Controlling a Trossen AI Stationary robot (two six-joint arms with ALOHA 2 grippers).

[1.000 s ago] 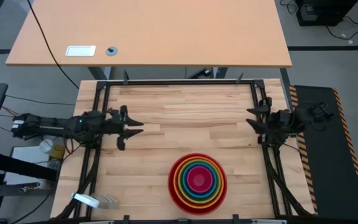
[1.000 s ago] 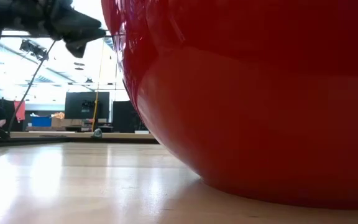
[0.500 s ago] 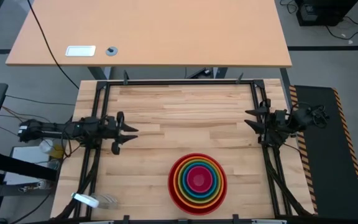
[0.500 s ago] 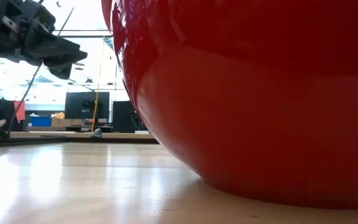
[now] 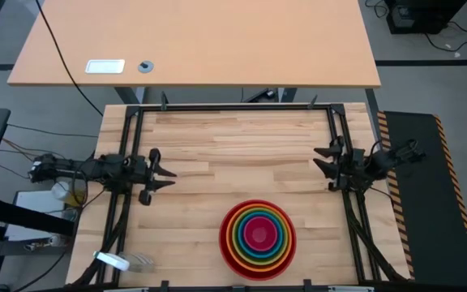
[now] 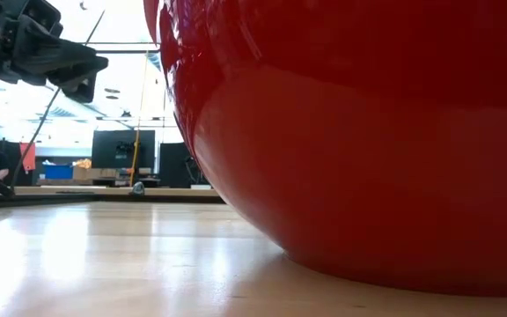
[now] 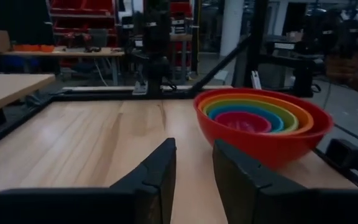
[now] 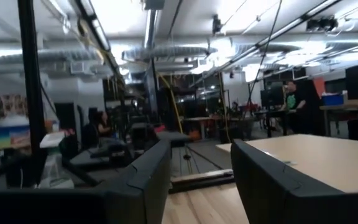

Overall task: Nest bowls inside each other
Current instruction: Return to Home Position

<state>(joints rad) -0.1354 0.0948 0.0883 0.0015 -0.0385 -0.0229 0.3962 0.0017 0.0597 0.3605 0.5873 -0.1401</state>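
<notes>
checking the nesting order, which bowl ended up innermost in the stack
The magenta-pink bowl. It is the smallest and sits at the very centre of the stack, with every other bowl ringed around it, out to the red bowl that holds them all.

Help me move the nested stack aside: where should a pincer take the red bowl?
Probably by its rim, from straight above: the red bowl sits upright, its rim flares wider than the orange bowl inside, leaving a strip for one finger inside and one outside. Its round glossy wall would likely slip.
</notes>
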